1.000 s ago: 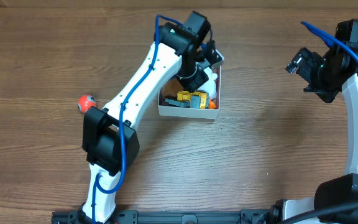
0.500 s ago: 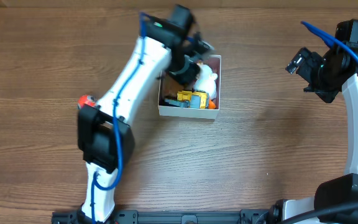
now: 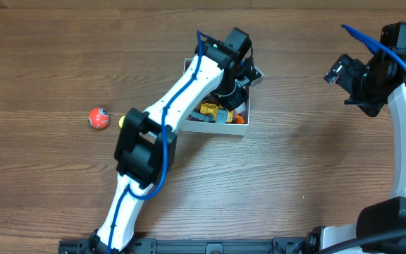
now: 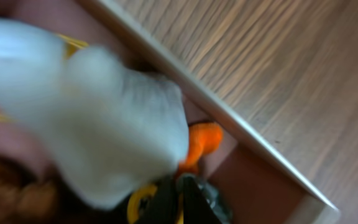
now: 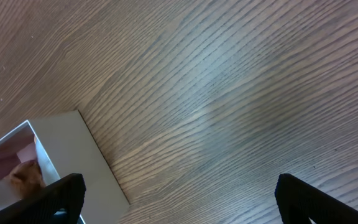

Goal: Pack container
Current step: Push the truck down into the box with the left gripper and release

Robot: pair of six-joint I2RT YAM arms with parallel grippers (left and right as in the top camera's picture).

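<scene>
Spreading across every view is a brown wooden table with long, fine grain running left to right; nothing of the room beyond its top can be seen. Right of centre and towards the far side sits the container, a square white-walled box with a pink inside, which also shows at the lower left of the right wrist view. The left arm reaches diagonally over it and hides most of its inside from overhead. The left gripper hangs low over the box's far right part, and it is almost fully shut, while its own camera gives only a close blur. That blur shows a white plush thing lying against the box's wall, with an orange piece beside it. A yellow toy is packed near the front wall. Well to the left, an orange ball lies on the bare wood. The right gripper hovers far right, well apart from the box, fingers spread wide and empty.
</scene>
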